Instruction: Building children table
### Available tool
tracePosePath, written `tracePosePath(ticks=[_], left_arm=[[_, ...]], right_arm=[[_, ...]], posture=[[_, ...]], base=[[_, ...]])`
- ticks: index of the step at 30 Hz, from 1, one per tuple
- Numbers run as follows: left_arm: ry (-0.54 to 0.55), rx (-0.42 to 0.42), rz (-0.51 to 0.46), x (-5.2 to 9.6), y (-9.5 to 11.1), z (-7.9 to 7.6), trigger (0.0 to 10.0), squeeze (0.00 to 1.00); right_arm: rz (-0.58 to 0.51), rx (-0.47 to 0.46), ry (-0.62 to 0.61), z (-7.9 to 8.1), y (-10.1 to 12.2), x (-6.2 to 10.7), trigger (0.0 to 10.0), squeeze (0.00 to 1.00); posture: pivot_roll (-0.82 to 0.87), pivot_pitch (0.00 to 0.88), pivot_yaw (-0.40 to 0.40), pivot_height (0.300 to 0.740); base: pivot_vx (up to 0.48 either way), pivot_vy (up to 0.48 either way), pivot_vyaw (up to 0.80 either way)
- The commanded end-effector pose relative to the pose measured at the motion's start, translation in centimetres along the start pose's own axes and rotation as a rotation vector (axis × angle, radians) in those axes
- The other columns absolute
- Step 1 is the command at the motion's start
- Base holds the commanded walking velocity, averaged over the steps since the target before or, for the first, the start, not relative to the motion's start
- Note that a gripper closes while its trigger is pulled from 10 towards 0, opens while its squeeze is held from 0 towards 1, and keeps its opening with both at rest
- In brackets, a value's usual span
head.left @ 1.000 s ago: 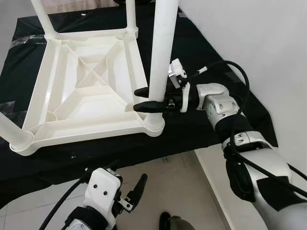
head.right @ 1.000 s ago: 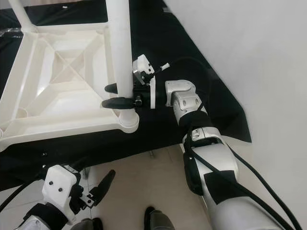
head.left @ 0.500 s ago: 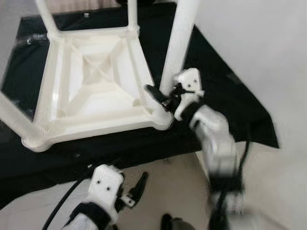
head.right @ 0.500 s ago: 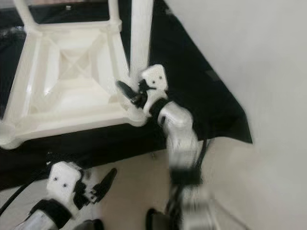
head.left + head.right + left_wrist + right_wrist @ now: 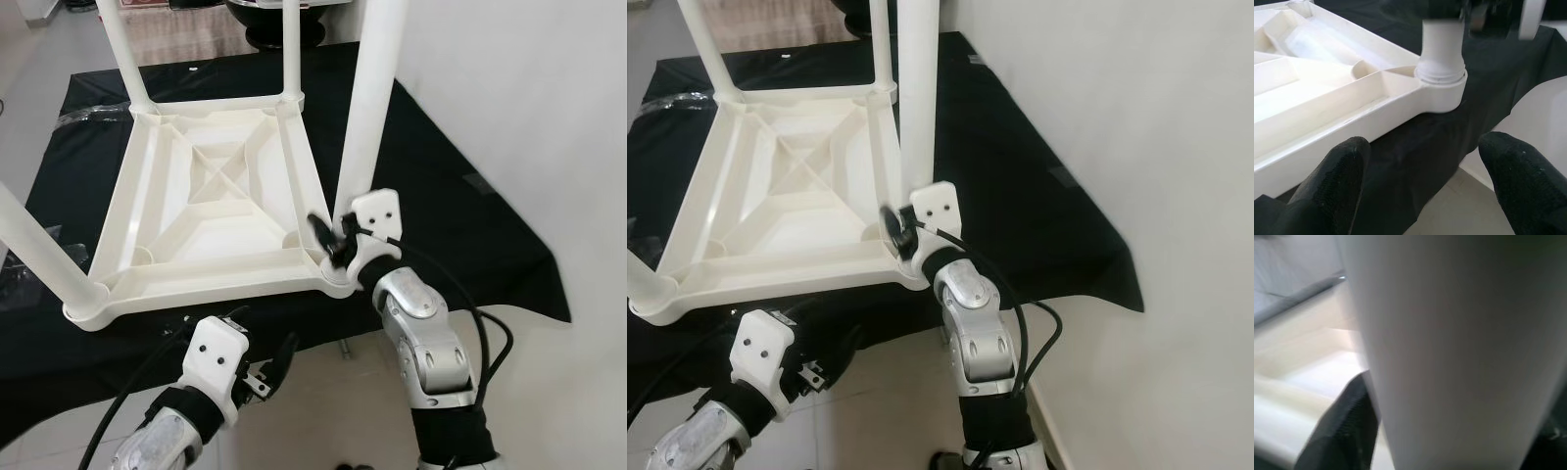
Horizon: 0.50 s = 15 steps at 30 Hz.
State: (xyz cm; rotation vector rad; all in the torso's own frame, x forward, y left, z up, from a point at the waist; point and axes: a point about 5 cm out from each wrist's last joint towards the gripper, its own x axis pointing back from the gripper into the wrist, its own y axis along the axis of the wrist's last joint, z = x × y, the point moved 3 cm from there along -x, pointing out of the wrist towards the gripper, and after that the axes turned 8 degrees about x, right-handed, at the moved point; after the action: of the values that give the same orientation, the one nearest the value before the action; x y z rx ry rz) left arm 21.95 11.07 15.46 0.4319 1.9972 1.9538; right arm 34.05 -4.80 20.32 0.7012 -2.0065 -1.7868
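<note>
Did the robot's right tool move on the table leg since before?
Yes. The right tool has swung round the white leg, from reaching in from the wall side to standing open around it from the robot's side, lower, just above the corner socket.

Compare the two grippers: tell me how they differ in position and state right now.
The right gripper is raised to the upturned table's near corner, its black fingers around the base of the white leg; the left gripper hangs lower, over the floor beside the black cloth. The right is open around the leg; the left is open and holds nothing. Both have black fingers on white housings.
</note>
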Motion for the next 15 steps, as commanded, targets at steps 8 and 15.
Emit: tracePosePath(ticks=[8,15], left_arm=[[0.011,-0.008,-0.013,-0.4,-0.1,0.0,10.0,0.0],[0.016,-0.007,-0.013,0.3,0.0,-0.5,10.0,0.0]], right_arm=[[-0.08,0.109,0.747,0.1,2.7,0.8,10.0,1.0],[0.025,0.119,0.88,-2.0,2.1,-0.2,10.0,0.0]], posture=[[0.03,0.147,-0.077,0.74],[0.06,0.176,-0.083,0.74]], base=[[0.0,0.0,0.0],[0.0,0.0,0.0]])
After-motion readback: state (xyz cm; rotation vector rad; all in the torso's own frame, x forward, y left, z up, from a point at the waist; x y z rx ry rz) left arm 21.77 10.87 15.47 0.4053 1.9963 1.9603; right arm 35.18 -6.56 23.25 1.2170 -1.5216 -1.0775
